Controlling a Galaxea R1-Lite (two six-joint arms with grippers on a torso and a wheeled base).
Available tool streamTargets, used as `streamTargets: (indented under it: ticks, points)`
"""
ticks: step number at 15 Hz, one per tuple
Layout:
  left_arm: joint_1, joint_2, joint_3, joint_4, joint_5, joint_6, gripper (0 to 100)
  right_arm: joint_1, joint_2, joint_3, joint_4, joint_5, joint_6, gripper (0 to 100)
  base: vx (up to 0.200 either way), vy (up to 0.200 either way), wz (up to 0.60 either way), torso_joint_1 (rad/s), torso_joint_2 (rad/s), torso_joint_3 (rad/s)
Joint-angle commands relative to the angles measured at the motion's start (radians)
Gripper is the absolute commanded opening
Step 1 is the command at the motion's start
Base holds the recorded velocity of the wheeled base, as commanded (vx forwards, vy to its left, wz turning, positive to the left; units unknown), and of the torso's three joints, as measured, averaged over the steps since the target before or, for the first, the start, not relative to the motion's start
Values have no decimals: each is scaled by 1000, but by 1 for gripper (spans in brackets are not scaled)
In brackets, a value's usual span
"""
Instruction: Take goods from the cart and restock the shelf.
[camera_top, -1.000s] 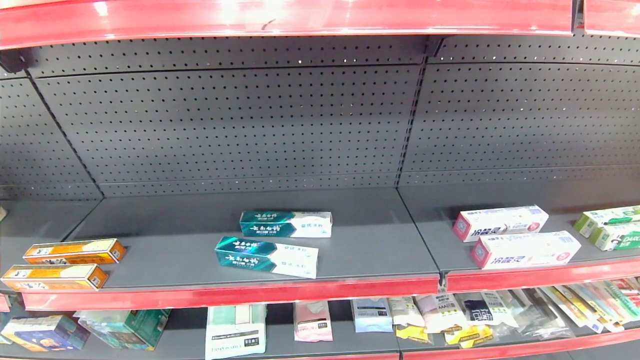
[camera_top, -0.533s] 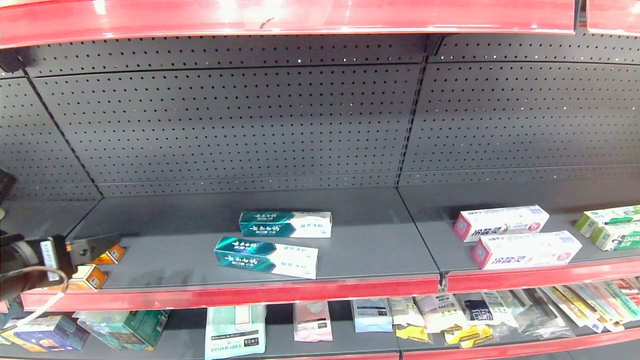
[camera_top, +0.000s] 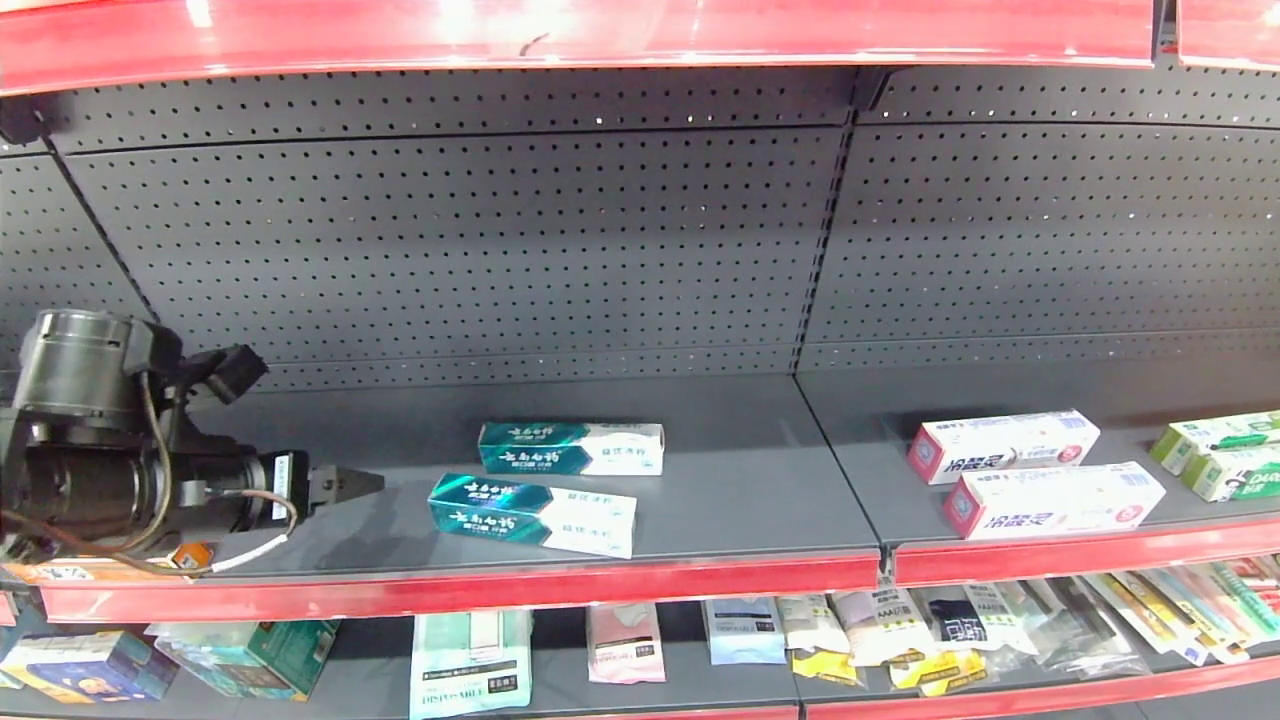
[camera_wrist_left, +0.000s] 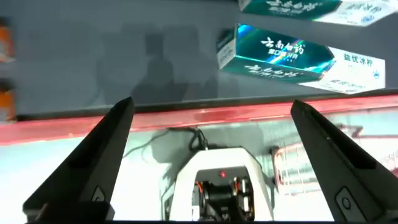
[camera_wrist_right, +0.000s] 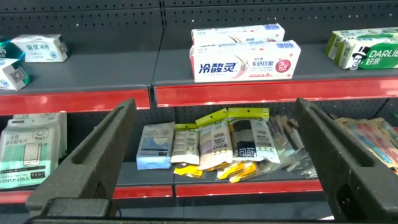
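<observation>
Two teal-and-white toothpaste boxes (camera_top: 533, 514) (camera_top: 571, 447) lie mid-shelf on the grey shelf board (camera_top: 740, 480). My left gripper (camera_top: 350, 484) hovers over the shelf's left part, just left of the nearer teal box, pointing at it. In the left wrist view the left gripper (camera_wrist_left: 212, 106) is open and holds nothing, with the nearer teal box (camera_wrist_left: 298, 57) ahead of it. My right gripper (camera_wrist_right: 214, 102) is open and empty too, facing two white-and-red boxes (camera_wrist_right: 245, 61) on the shelf.
White-and-red boxes (camera_top: 1053, 498) and green boxes (camera_top: 1215, 455) lie on the right shelf section. Orange boxes (camera_top: 190, 555) are mostly hidden behind the left arm. The lower shelf holds hanging packets (camera_top: 880, 625) and pouches (camera_top: 470, 660). A red lip (camera_top: 460, 590) edges the shelf front.
My left arm has come in from the left edge, lowered and moved right over the shelf, covering the orange boxes. The boxes on the shelf have not moved.
</observation>
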Motion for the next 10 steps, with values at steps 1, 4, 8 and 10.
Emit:
streamTargets:
  ticks: [1,4,8,10]
  points:
    - [-26,110,-65,1,-1,0,100,0,2,0,0,0,0,100,0,0,0,0,0,0]
    - [-66,198,-114,-1,1,30,100,0,2,0,0,0,0,100,0,0,0,0,0,0]
    - [-66,261,-146,-2,1,126,100,0,2,0,0,0,0,100,0,0,0,0,0,0]
    - [-66,294,-175,-1,2,126,100,0,2,0,0,0,0,100,0,0,0,0,0,0]
